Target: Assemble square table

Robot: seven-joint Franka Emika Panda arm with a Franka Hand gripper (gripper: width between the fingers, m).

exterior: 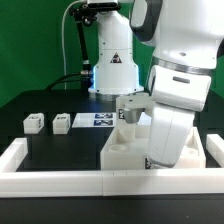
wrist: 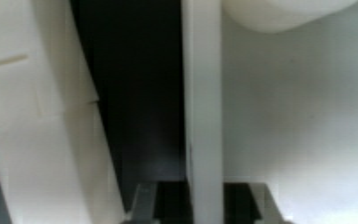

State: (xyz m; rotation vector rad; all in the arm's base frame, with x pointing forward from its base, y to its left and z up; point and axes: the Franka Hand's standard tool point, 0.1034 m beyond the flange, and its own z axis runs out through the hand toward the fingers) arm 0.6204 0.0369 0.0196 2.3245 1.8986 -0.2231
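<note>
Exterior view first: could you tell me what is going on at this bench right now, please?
The Panda arm is bent low over the white square slab by the front rail. In the wrist view its gripper straddles a thin white edge; whether it grips is unclear. Two leg blocks lie loose beside the marker board.

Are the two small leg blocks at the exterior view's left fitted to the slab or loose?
Loose: both leg blocks lie on the black table, apart from the slab.
</note>
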